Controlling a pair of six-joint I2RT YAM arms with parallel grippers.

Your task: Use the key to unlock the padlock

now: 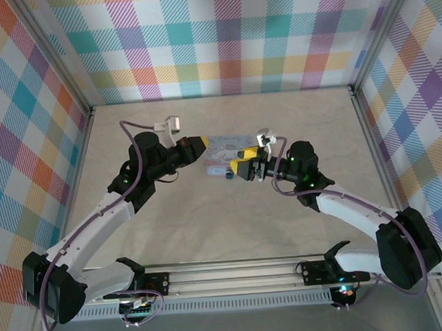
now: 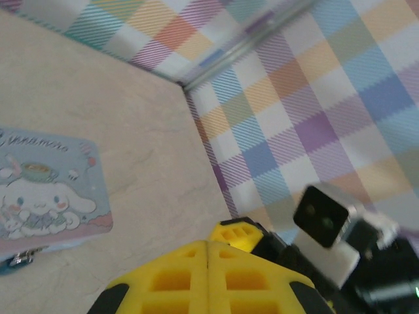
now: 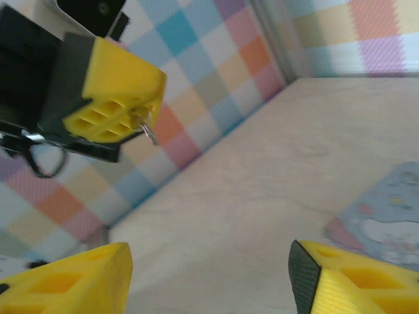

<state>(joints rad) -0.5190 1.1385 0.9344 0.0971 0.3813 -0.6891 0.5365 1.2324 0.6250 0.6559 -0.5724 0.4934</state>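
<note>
Tiny dark blue padlock with a thin silvery shackle (image 2: 18,260) lies on the table at the near edge of the light blue cartoon-print tin box (image 1: 227,150). My right gripper (image 1: 242,168) is high above the table, jaws wide apart, empty. My left gripper (image 1: 199,144) is clamped on the tiny silvery key (image 3: 148,129), only a sliver poking out. Risks: the key twists or drops on insertion, and the unheld padlock skids away.

White arms (image 1: 97,218) with black joints (image 1: 149,158), yellow fingers (image 1: 195,145) (purple cables (image 1: 136,124) looped alongside).
</note>
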